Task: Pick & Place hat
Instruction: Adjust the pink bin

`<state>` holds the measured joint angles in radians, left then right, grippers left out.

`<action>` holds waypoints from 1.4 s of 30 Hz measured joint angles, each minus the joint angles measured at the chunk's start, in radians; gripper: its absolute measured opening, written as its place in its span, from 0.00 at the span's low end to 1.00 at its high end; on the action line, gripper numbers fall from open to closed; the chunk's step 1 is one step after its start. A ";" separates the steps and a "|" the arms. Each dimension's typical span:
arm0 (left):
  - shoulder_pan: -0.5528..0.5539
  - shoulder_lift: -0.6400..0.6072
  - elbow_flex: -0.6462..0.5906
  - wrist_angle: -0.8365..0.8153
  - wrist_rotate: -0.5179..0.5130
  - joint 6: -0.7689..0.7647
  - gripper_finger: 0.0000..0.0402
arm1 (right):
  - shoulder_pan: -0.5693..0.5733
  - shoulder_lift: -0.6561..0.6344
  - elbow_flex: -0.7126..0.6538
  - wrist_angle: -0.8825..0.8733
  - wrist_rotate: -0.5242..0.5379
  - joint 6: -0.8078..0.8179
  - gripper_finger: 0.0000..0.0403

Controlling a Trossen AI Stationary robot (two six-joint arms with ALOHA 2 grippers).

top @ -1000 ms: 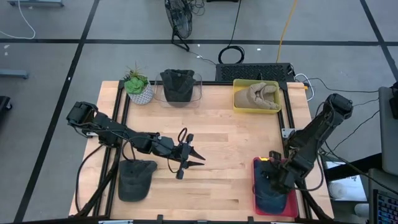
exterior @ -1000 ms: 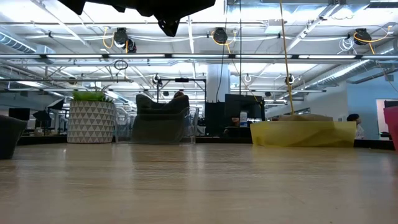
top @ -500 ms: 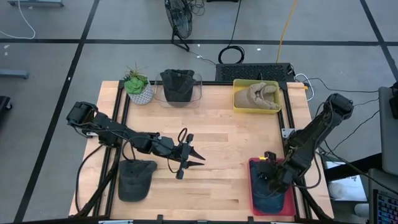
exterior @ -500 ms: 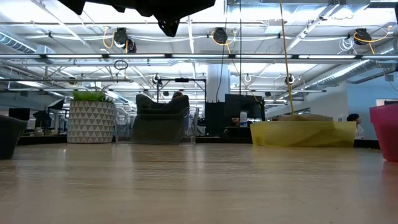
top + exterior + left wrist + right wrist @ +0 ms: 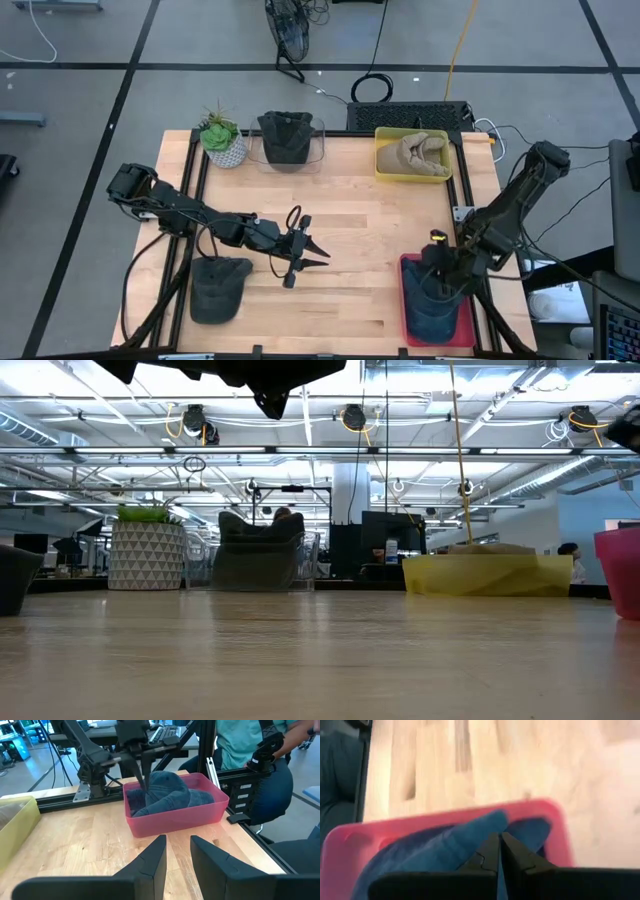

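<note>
My right gripper [image 5: 500, 851] is shut and empty above the soft, crumpled blue denim hat [image 5: 167, 792] inside the glossy pink rectangular plastic bin [image 5: 175, 818].

No writing, label, brand, number or sign can be read in any view.

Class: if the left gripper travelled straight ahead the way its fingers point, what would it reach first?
Probably the pink bin holding the blue hat; only bare table lies ahead of the left gripper, though depth is uncertain.
</note>
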<state>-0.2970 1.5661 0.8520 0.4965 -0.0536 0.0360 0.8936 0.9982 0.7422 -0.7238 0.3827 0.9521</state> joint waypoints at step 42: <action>0.010 0.000 0.000 -0.034 0.001 -0.014 0.24 | -0.377 0.574 0.352 0.112 -0.369 -0.520 0.00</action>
<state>-0.2874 1.5661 0.8516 0.4627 -0.0528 0.0216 0.5169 1.5719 1.0941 -0.6116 0.0139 0.4319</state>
